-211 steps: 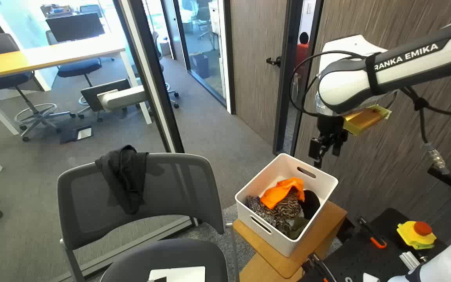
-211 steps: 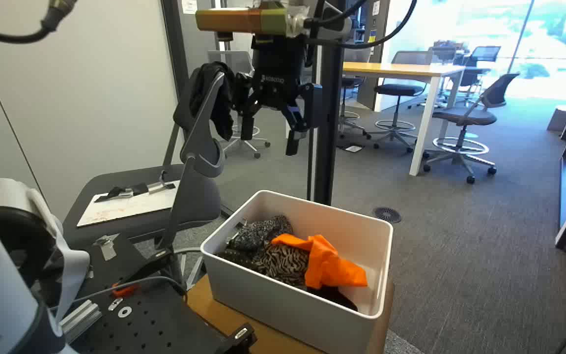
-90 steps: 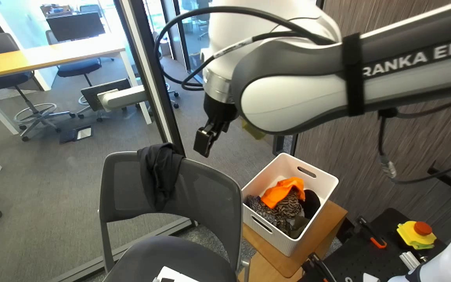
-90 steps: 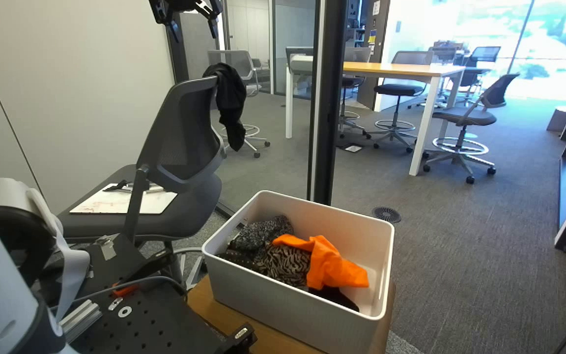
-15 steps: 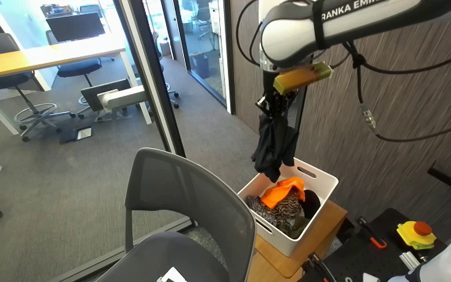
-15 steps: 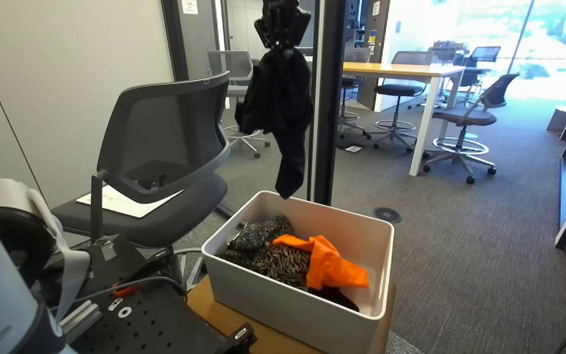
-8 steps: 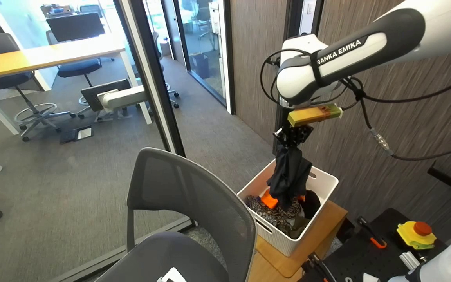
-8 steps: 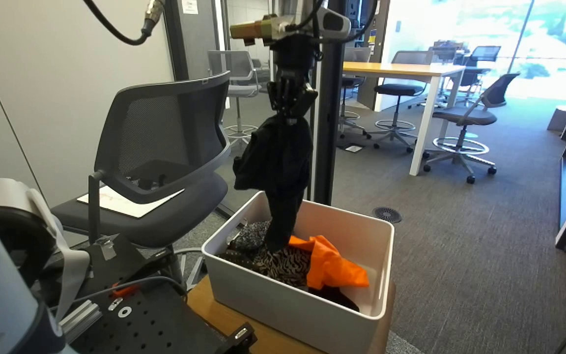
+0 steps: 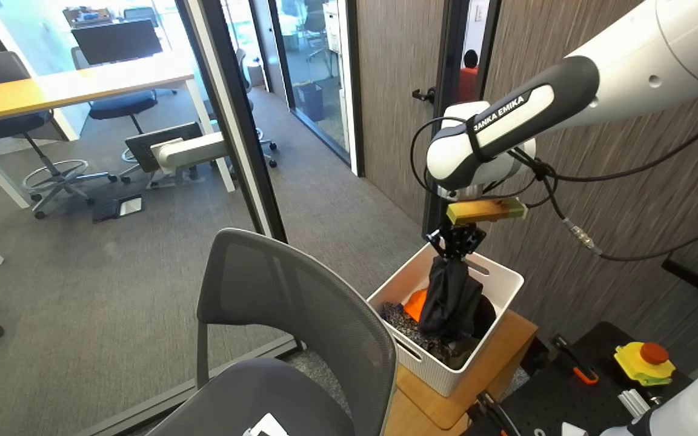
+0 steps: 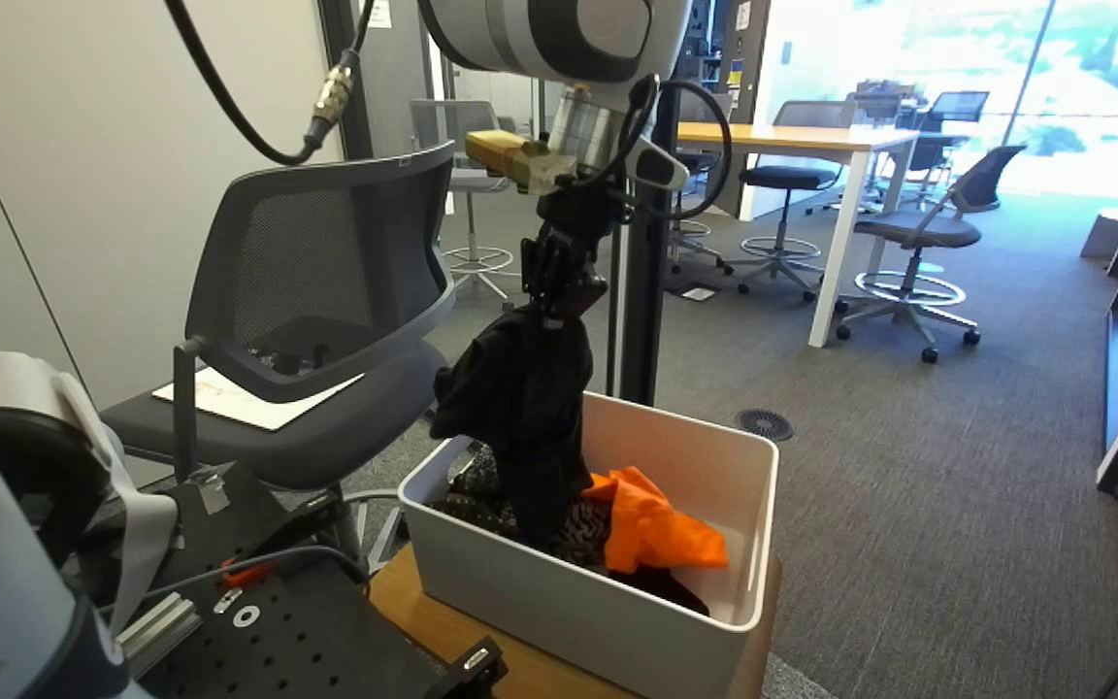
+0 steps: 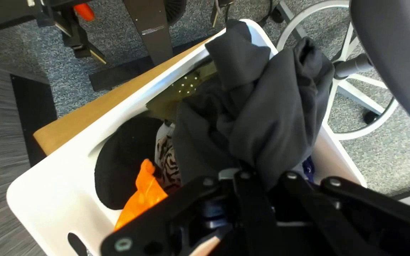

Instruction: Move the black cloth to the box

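The black cloth hangs bunched from my gripper, which is shut on its upper part. Its lower end reaches down inside the white box, over the patterned cloths. In the wrist view the dark folds of the black cloth spread across the box and overlap its rim on the chair side; I cannot tell whether they touch it. My gripper stands just above the box in both exterior views. Cloth hides the fingertips.
Inside the box lie an orange cloth, patterned cloths and another dark item. The box sits on a wooden stand. A grey chair stands close beside it, and a dark frame post rises behind.
Over the last second my gripper has come down with the black cloth, from above the box's edge to over its inside. The cloth's lower end has dropped into the box.
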`<action>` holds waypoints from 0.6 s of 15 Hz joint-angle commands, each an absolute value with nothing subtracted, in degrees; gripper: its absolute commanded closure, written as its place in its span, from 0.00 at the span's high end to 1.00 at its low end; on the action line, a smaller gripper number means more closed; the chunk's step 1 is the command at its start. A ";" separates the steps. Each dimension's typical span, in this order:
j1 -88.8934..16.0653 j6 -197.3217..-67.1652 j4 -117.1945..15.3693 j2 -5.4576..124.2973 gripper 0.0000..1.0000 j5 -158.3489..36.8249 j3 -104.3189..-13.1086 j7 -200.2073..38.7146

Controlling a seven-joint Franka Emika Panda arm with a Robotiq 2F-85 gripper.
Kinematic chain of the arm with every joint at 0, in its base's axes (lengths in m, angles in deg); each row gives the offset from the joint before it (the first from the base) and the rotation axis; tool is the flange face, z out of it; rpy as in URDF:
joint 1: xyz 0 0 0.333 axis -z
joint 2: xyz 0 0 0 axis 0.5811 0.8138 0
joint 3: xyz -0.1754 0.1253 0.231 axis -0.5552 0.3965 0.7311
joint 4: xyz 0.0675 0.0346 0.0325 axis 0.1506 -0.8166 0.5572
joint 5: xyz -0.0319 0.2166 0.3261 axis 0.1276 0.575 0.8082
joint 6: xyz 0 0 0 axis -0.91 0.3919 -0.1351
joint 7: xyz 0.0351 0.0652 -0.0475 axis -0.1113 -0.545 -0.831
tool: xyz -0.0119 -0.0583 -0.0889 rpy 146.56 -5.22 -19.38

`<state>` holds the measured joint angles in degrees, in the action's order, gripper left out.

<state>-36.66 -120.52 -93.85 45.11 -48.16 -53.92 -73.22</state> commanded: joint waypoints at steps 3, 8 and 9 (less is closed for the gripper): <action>-36.10 -121.96 -94.54 46.82 0.38 -43.32 -54.09 -75.17; -35.74 -121.80 -94.51 46.72 0.69 -41.77 -54.19 -75.24; -35.67 -121.74 -94.48 46.62 0.76 -41.65 -54.22 -75.18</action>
<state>-35.96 -120.95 -94.10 47.51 -43.43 -53.94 -73.90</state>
